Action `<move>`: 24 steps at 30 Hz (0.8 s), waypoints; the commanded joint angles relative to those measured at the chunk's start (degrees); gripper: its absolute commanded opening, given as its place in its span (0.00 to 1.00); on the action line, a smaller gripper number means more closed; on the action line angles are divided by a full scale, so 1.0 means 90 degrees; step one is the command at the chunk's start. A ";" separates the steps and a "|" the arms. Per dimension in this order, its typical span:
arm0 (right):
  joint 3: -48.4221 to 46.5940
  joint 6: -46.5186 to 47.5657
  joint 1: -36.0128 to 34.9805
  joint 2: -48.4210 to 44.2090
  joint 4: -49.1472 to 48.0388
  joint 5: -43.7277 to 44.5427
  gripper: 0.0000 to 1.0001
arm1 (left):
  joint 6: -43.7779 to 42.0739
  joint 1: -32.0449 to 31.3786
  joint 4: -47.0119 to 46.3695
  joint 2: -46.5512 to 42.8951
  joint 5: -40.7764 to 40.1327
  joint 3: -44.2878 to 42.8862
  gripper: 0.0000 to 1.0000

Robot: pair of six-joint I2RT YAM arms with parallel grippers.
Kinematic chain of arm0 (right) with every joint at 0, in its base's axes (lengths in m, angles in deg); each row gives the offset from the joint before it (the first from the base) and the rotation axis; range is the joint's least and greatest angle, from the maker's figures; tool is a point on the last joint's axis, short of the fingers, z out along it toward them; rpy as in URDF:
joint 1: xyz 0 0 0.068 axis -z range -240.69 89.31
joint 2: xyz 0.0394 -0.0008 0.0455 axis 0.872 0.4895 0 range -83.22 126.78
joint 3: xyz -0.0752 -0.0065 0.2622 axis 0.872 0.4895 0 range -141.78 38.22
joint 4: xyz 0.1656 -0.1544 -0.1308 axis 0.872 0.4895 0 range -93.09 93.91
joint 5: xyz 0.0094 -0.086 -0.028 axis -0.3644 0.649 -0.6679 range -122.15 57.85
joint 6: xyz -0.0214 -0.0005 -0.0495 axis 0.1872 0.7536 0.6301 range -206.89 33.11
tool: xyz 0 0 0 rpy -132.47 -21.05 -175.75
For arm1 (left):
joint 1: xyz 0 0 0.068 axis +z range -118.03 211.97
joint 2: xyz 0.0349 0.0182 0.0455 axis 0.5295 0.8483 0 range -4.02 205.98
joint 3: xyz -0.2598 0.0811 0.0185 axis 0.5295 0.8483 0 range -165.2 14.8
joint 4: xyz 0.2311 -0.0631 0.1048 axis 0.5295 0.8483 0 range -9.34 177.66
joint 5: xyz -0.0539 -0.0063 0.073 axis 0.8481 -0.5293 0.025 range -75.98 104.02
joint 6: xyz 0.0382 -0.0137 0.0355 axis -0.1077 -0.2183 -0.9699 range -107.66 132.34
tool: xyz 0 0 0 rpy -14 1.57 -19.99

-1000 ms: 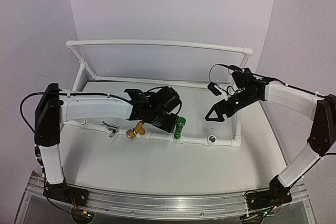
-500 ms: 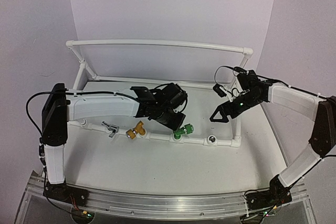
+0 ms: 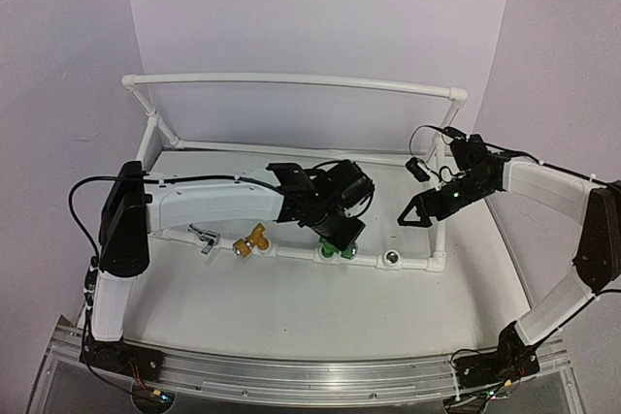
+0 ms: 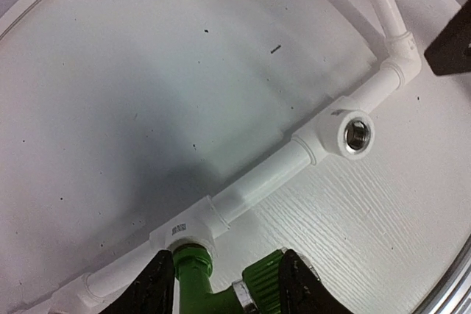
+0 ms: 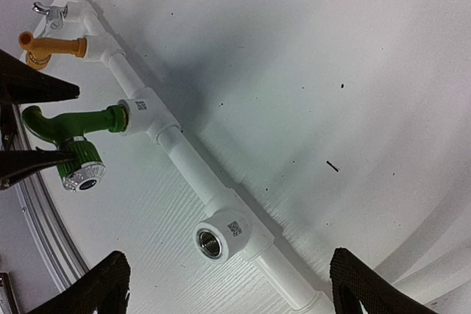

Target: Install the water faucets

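Observation:
The green faucet (image 4: pixel 193 268) sits with its threaded end in a socket of the white pipe frame (image 4: pixel 257 185). My left gripper (image 3: pixel 340 235) is shut on it, one finger against its neck and the other against its ribbed knob (image 4: pixel 266 283). In the top view its base (image 3: pixel 335 252) and knob end show under the gripper. The brass faucet (image 3: pixel 250 239) and the silver faucet (image 3: pixel 204 238) stand in sockets further left. My right gripper (image 3: pixel 415 215) is open and empty, above and right of an empty metal-lined socket (image 5: pixel 210 242).
The pipe frame has a tall back rail (image 3: pixel 291 79) and a right post (image 3: pixel 440 230) beside my right gripper. The front rail (image 5: pixel 184 156) runs between the green faucet (image 5: pixel 73 126) and the empty socket. The white table edge curves at the front.
My left gripper has moved right and turned the green faucet in its socket. My right gripper has drifted right, away from the rail.

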 commanded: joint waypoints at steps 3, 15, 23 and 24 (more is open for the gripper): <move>0.0037 -0.0045 0.0024 -0.0271 -0.0024 -0.0160 0.91 | -0.0199 -0.0143 0.0592 0.0271 -0.0237 -0.0607 0.48; 0.0061 -0.0051 0.0043 -0.0344 -0.0018 -0.0129 0.90 | -0.0268 -0.0470 0.1035 0.0497 0.0132 -0.0940 0.40; -0.0014 -0.0079 0.0043 -0.0313 -0.0009 -0.0151 0.90 | -0.0145 -0.0595 0.1259 0.0547 0.0105 -0.0930 0.32; -0.0019 -0.0079 0.0043 -0.0310 -0.0009 -0.0151 0.90 | -0.0123 -0.0622 0.1280 0.0520 0.0090 -0.0884 0.31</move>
